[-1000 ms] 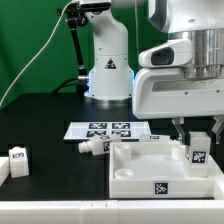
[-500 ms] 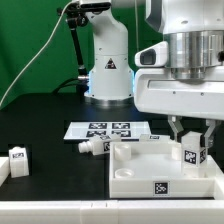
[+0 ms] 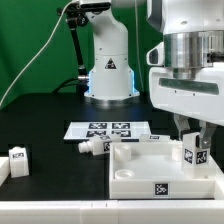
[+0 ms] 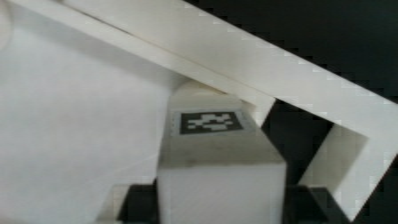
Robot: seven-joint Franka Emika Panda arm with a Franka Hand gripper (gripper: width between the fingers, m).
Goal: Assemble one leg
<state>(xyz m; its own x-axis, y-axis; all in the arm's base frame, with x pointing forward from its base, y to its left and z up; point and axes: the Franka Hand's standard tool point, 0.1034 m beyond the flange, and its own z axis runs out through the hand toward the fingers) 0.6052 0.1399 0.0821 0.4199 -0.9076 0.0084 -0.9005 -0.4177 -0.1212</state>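
The leg (image 3: 194,151), a stubby white peg with a black-and-white tag on its face, stands upright at the right of the exterior frame, just below middle height, at the near right corner of the white tray-like panel (image 3: 140,172). The gripper (image 3: 194,138) reaches down onto it from above, its dark fingers (image 3: 184,130) set on either side of the peg and closed against it. In the wrist view the same leg (image 4: 217,150) fills the lower centre with its tag facing the camera, and the dark fingertips (image 4: 139,203) flank its top end at the lower edge; the panel's raised rim (image 4: 267,70) crosses the frame behind it.

Going from the exterior view's left: a second white peg (image 3: 18,158) with a tag stands at the lower left, well apart from the panel. A third peg (image 3: 91,146) lies on its side left of centre, just beside the panel's left corner. Behind it, around the centre, the marker board (image 3: 108,130) lies flat on the black table (image 3: 40,125). The panel takes up the lower centre and right, with one tag on its front wall. The robot base (image 3: 108,70) stands at the upper centre before a green backdrop.
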